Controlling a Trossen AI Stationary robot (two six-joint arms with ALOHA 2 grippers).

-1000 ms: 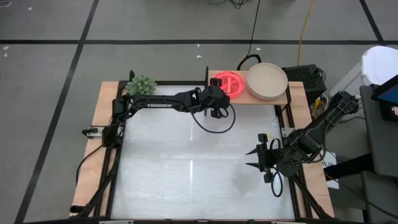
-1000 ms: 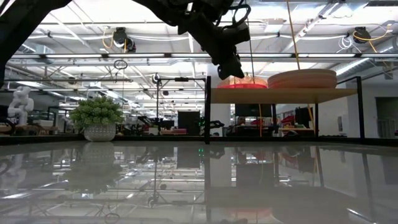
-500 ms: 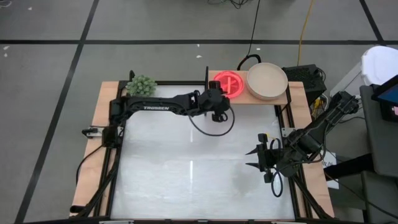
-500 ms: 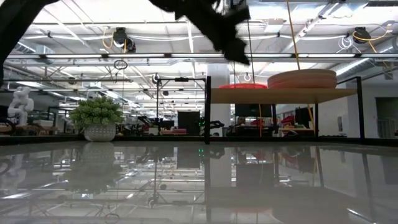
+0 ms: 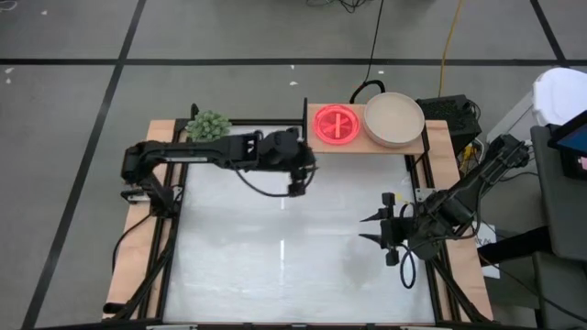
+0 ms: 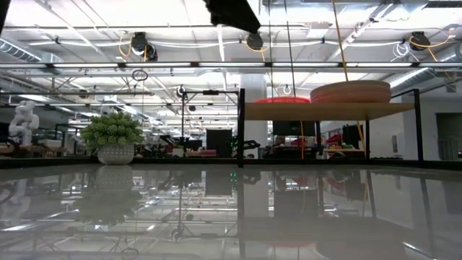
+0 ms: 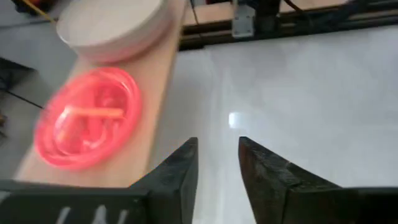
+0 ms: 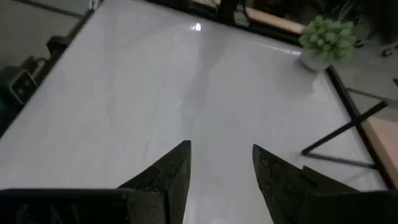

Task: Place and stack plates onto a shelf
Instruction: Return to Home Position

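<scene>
The shelf (image 5: 367, 145), a light-wood board on thin black supports, stands at the table's far edge. On it lie a magenta plate (image 5: 337, 124) and, to its right, a stack topped by a beige plate (image 5: 394, 119). The low view shows the magenta plate (image 6: 281, 100) lying flat and the beige-topped stack (image 6: 350, 92) higher. My left gripper (image 5: 298, 179) hangs open over the table, near and left of the shelf, holding nothing. In its wrist view, the left gripper (image 7: 217, 149) looks past the magenta plate (image 7: 87, 127). My right gripper (image 5: 367, 229) waits open near the table's right side.
A small green plant (image 5: 208, 125) in a white pot sits at the far left corner, also seen in the right wrist view (image 8: 326, 40). Wooden rails run along both table sides (image 5: 147, 183). White tabletop (image 5: 284, 247) lies bare between the arms. Cables hang behind the shelf.
My left gripper has drawn back from the magenta plate on the shelf, moving toward the table's left and near side and rising out of the low view. The magenta plate, which stood raised at the gripper a second ago, now lies flat on the shelf.
</scene>
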